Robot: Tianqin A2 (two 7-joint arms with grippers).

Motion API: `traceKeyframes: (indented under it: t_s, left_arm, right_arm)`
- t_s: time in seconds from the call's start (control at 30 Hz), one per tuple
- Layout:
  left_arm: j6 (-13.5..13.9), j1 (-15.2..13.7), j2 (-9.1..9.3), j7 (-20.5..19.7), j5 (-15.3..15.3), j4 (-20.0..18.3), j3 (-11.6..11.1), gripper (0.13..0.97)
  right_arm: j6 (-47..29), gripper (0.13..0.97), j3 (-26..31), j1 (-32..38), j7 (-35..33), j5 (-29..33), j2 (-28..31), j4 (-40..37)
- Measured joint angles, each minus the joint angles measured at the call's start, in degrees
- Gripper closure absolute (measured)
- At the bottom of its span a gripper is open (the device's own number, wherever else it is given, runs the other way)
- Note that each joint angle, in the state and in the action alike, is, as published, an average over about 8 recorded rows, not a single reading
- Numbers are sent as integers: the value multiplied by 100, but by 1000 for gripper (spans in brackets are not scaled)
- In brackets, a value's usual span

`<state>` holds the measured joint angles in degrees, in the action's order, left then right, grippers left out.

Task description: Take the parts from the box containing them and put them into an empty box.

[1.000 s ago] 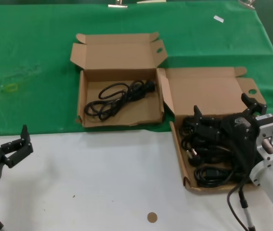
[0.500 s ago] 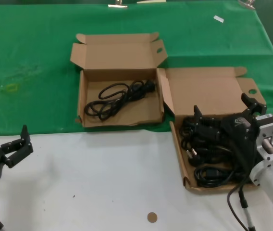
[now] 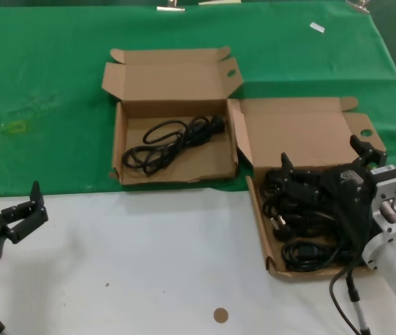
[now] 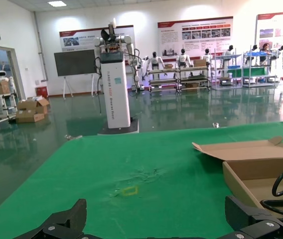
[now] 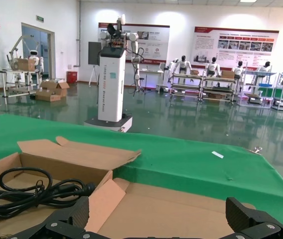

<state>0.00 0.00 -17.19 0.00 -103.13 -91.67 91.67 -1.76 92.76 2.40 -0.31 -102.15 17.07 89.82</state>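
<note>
The wider cardboard box (image 3: 260,209) sits at the right with its tall lid (image 3: 302,132) laid back, and several coiled black power cords (image 3: 302,216) lie in it. My right gripper (image 3: 325,159) hovers open over those cords, with nothing between its fingers; its wrist view shows the gripper (image 5: 161,219) in front of the lid (image 5: 181,206). The narrower box (image 3: 118,146) stands to the left on the green cloth and holds one cord (image 3: 173,138), also seen as a cord (image 5: 27,191) from the right wrist. My left gripper (image 3: 34,206) waits open at the near left, empty (image 4: 156,221).
Green cloth (image 3: 44,84) covers the far half of the table and white tabletop (image 3: 149,251) the near half. A small brown disc (image 3: 219,315) lies near the front edge. A yellow mark (image 3: 14,127) is on the cloth at the left.
</note>
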Motion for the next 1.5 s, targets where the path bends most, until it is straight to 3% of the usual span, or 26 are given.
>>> traceKeyframes:
  t_s: [1.5]
  left_arm:
    - [0,0,0,0,0,0,0,132]
  right_arm:
    - [0,129,0,0,0,0,0,0]
